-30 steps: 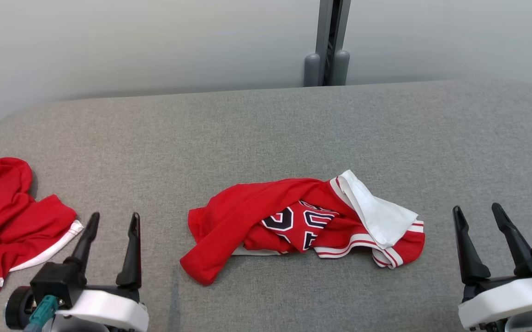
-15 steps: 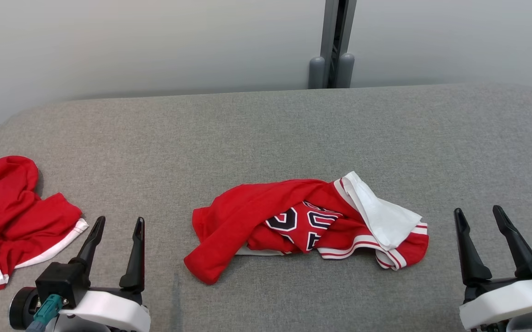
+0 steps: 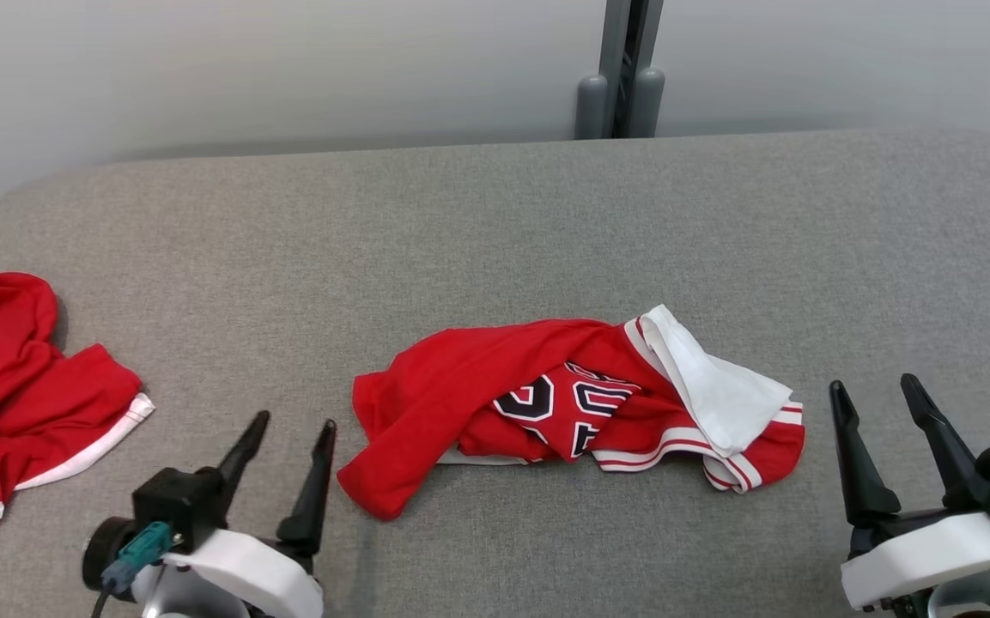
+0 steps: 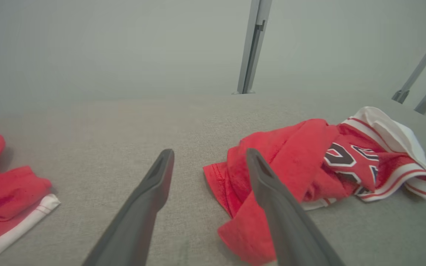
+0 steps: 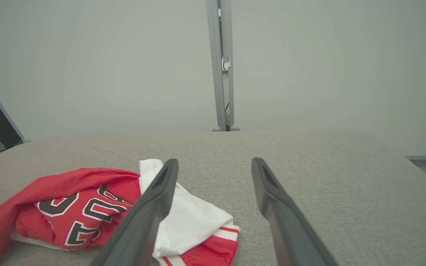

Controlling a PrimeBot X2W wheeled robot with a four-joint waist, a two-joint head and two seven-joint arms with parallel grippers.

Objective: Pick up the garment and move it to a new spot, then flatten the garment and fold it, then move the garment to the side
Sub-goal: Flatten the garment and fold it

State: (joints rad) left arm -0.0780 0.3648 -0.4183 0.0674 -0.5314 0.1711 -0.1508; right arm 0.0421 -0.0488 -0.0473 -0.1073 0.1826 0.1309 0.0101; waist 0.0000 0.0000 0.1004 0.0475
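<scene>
- Centrally, red garment [image 3: 572, 412] lies crumpled on worktop [image 3: 495, 240].
- Left gripper [image 3: 297, 419], jaws apart, sits at its 8 o'clock, possibly touching.
- Right gripper [image 3: 872, 383], jaws apart, 3 o'clock.

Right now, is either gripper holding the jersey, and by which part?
Nothing is held: the left gripper and right gripper are open, and the jersey lies loose on the grey surface.

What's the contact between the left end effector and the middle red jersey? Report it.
Apart. The head view shows a strip of bare grey surface between the open left end effector and the near corner of the red jersey.
</scene>
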